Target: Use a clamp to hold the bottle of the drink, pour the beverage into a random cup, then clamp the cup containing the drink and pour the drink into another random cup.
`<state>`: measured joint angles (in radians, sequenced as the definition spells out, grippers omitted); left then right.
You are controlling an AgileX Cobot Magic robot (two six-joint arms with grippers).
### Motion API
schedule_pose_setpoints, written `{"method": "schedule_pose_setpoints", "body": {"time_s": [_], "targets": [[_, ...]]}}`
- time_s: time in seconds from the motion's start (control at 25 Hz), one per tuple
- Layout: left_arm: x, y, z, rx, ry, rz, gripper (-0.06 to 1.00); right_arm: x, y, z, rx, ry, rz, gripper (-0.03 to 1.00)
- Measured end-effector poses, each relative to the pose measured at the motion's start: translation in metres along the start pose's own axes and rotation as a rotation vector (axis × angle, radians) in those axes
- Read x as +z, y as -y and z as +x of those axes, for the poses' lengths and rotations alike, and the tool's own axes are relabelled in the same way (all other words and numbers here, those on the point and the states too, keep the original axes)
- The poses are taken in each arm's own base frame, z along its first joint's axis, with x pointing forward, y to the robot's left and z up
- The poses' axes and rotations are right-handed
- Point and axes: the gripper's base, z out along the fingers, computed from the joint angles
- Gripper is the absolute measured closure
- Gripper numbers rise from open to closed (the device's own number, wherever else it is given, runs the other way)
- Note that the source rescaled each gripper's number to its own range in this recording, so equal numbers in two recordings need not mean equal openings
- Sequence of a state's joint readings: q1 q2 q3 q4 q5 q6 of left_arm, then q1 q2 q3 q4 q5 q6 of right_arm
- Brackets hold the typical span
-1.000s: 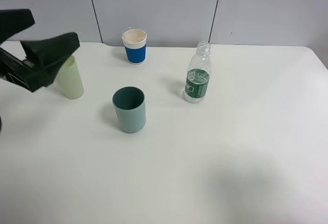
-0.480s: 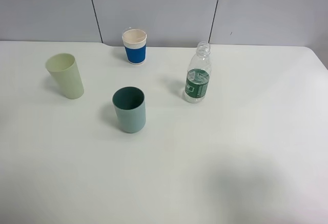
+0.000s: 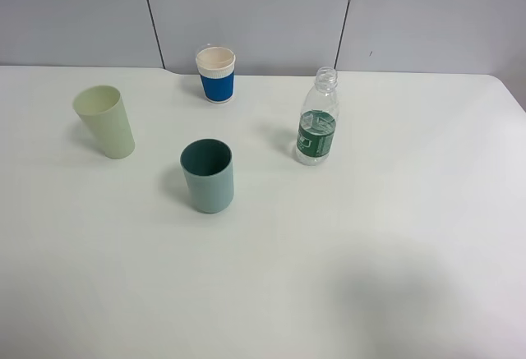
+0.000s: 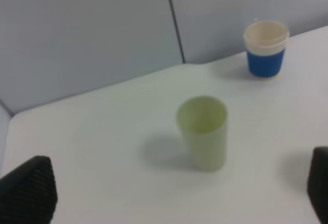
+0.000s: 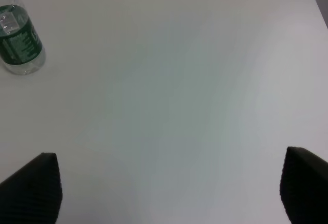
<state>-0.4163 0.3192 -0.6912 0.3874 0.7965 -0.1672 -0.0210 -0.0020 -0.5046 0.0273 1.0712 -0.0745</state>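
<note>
Bottle stands upright, uncapped, on the tabletop, right of the teal cup; pale cup far left. Both end effectors released, holding nothing: left faces the pale cup, right is well apart from the bottle. Bottle looks light, thin-walled, squashy and slick; likely best gripped at the label band, gently, kept upright against spills.

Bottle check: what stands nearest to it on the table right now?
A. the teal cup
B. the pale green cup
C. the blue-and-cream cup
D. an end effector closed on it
A. From the high view, the teal cup stands a little closer to the bottle than the blue-and-cream cup; the pale green cup is farthest, and nothing grips the bottle.
</note>
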Motion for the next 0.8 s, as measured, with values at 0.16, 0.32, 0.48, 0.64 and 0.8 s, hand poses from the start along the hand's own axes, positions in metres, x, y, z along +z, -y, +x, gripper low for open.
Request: {"method": "schedule_pose_setpoints", "body": {"time_s": [0.16,0.32,0.48,0.64,0.8], "targets": [[-0.011,-0.006,0.007,-0.035,-0.019,-0.083,-0.04,0.0,0.0,0.0,0.0,0.0,0.0,0.18],[-0.019,-0.007,0.012,-0.093,-0.034,-0.141,-0.04,0.0,0.0,0.0,0.0,0.0,0.0,0.18],[-0.024,-0.004,0.015,-0.142,-0.042,-0.158,-0.04,0.0,0.0,0.0,0.0,0.0,0.0,0.18],[-0.024,0.0,0.02,-0.201,-0.099,-0.154,-0.04,0.0,0.0,0.0,0.0,0.0,0.0,0.18],[-0.026,0.002,0.025,-0.216,-0.161,-0.167,-0.05,0.0,0.0,0.0,0.0,0.0,0.0,0.18]]}}
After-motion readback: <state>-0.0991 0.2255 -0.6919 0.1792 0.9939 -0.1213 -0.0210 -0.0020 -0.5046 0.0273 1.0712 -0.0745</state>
